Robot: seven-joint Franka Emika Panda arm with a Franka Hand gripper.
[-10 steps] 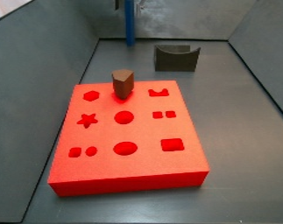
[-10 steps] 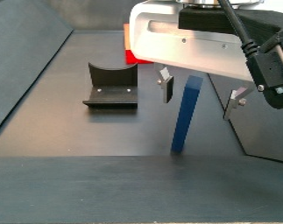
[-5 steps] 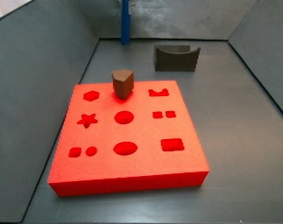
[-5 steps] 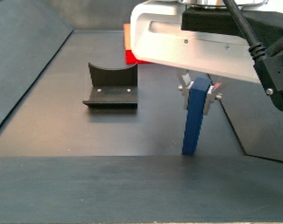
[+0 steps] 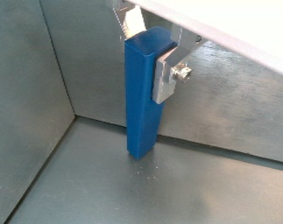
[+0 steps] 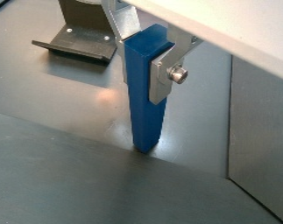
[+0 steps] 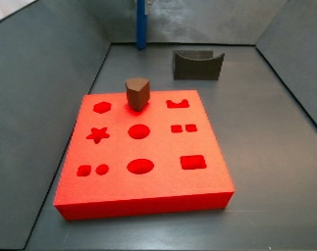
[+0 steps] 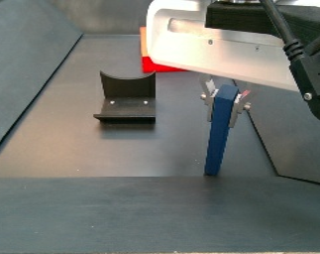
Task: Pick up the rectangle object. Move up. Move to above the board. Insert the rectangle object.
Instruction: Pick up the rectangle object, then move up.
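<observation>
The rectangle object is a slim blue block [image 8: 221, 137] that stands upright with its lower end on the grey floor, close to the far wall; it shows in both wrist views [image 5: 145, 101] [image 6: 143, 101] and in a side view [image 7: 139, 27]. My gripper [image 8: 226, 94] is shut on its upper end, with a silver finger [image 5: 167, 74] [image 6: 164, 77] flat against each side. The board [image 7: 168, 191] is a thick red slab with shaped holes, well away from the gripper, and shows as a red sliver [image 8: 152, 64] behind the gripper body.
A brown rounded peg [image 7: 137, 93] stands in a hole at the board's far edge. The dark fixture [image 7: 197, 64] [image 8: 124, 97] [image 6: 79, 39] sits on the floor between block and board. Grey walls enclose the floor; one wall [image 5: 225, 96] rises right behind the block.
One second ago the block leaned and the fingers stood apart from it. The fingers have since closed on its top and it stands upright. Slight visible motion in the last half second.
</observation>
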